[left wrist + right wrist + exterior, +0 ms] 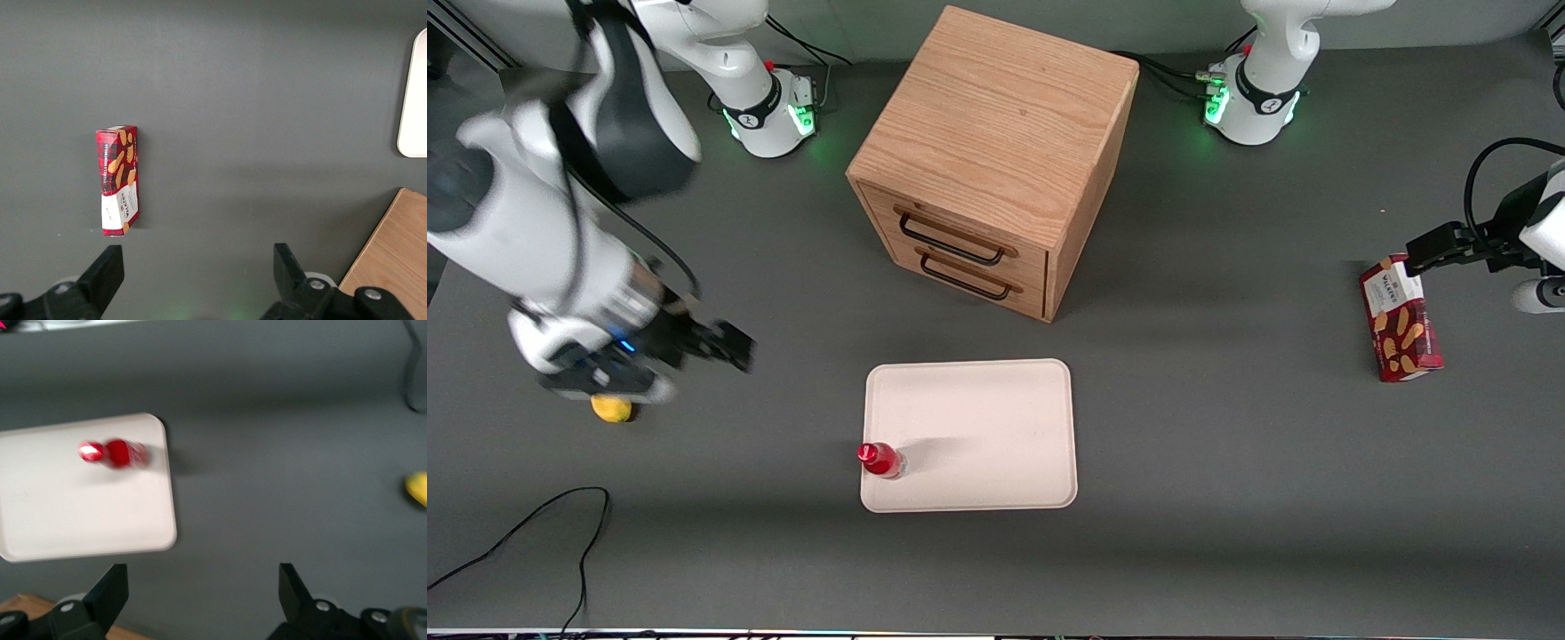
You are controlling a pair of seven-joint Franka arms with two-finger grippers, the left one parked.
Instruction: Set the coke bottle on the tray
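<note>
Coke bottle (881, 460), glossy red, upright on tray (978, 427); tool (734, 347) empty, spread.

The dark grey table (1227, 498) carries the tray (978, 418), wooden drawer box (996, 133), biscuit box (1400, 320) and yellow lump (612, 409).

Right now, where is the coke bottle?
The coke bottle stands upright on the tray, in the corner nearest the front camera toward the working arm's end. The open gripper hangs apart, above the table near the lemon.

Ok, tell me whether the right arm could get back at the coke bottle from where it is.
Probably yes: the coke bottle stands upright on the tray near its edge, and the open pincer hangs above bare table beside it.
</note>
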